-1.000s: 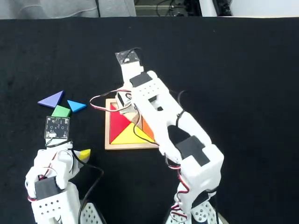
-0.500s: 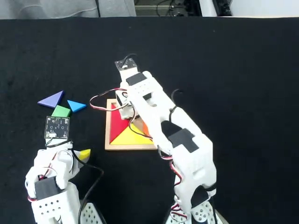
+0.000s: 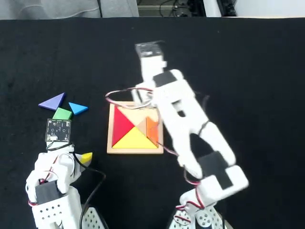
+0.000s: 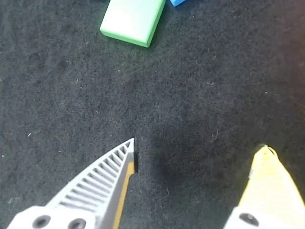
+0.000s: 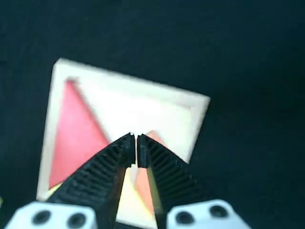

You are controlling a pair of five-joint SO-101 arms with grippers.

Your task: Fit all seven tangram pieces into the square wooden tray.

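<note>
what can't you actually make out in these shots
- High view: the right arm covers the tray's far right corner, so what lies there is hidden.
- Left wrist view: the blue piece is cut off by the frame edge; its shape can't be told.
- Right wrist view: the right claw hides the tray's middle.

pale wooden tray (image 3: 133, 150), matt black cloth (image 3: 248, 71)

Surface: black cloth table (image 3: 248, 71) before me | Far edge: grey fabric (image 3: 57, 7), dark cables (image 3: 176, 5) | Far corner: white surface (image 3: 271, 7)
</note>
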